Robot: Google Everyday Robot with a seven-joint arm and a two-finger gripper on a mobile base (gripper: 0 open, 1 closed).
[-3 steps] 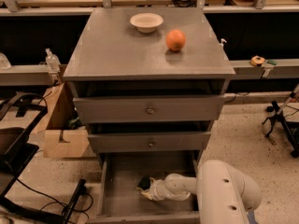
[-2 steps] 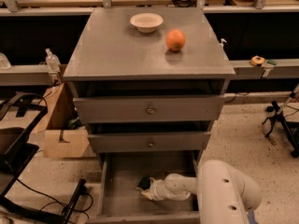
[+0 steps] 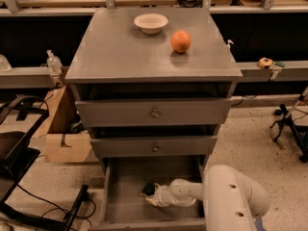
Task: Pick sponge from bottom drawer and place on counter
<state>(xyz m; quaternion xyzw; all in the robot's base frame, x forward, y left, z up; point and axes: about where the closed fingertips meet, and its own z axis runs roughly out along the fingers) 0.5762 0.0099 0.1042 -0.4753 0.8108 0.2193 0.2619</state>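
Note:
The bottom drawer [image 3: 124, 207] stands pulled open, a shallow grey tray under two knobbed drawers. Inside it lies the sponge [image 3: 148, 188], a small dark-green piece with a pale edge, near the drawer's middle. My white arm reaches in from the lower right, and the gripper [image 3: 153, 196] sits right at the sponge, covering its right and lower part. The counter [image 3: 120, 52] is the grey cabinet top above.
A white bowl [image 3: 150, 22] and an orange [image 3: 181, 41] rest on the counter. A cardboard box [image 3: 65, 137] and black cables [image 3: 33, 201] lie on the floor at left. A black stand [image 3: 288, 124] is at right. Wooden benches run behind the cabinet.

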